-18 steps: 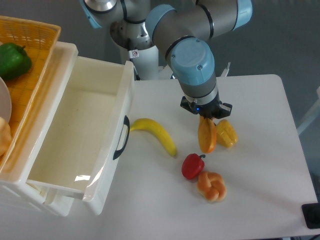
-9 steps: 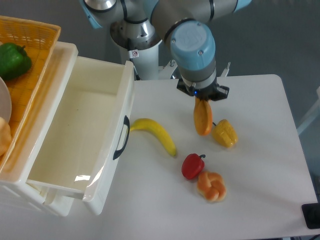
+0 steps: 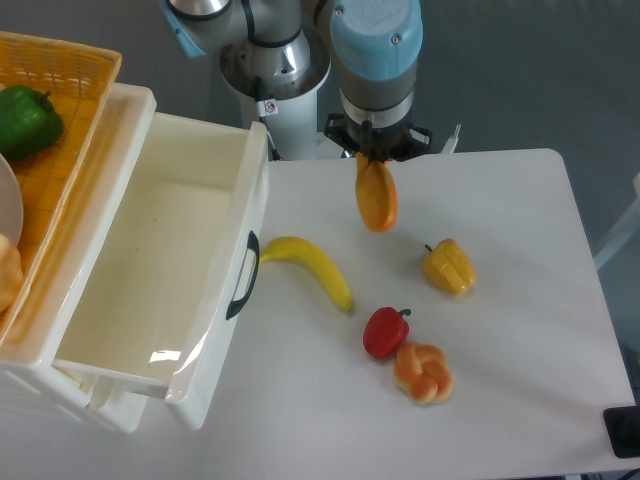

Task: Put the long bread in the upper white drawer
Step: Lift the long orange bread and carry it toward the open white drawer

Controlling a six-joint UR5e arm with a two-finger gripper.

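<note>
- The gripper hangs near the far edge of the table, its fingers clamped on the top end of the long bread, so the loaf dangles upright in the air, clear of the tabletop.
- Holding it by one end keeps the loaf narrow from above, which I judge should help it pass over the drawer wall.
- The upper white drawer stands pulled out at the left edge of the table, open and bare inside, its dark handle facing the fruit; the bread is well apart from it, off to the right.
- A banana lies between drawer and loaf; a yellow pepper, a red pepper and a knotted bun sit nearer the front right.
- Next, I reckon, comes a carry leftward over the drawer's rim.
</note>
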